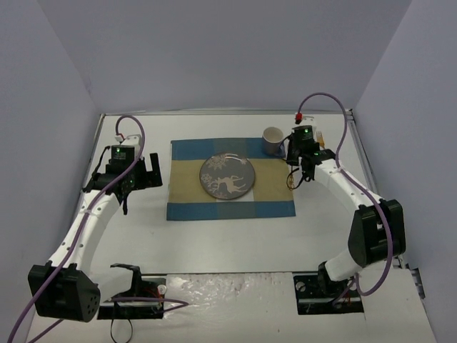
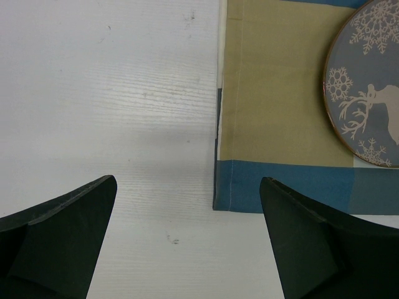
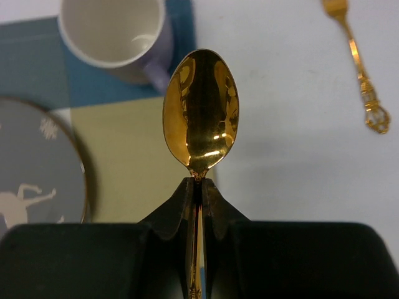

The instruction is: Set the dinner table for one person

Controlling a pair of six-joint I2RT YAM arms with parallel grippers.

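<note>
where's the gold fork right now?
Right wrist view, upper right: the gold fork lies on the dinner table, right of the mug and off the placemat, beyond the spoon held in the right tool.

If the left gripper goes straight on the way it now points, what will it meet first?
Probably the bare table, just beside the placemat corner; one finger may land on the placemat. Depth is unclear.
</note>
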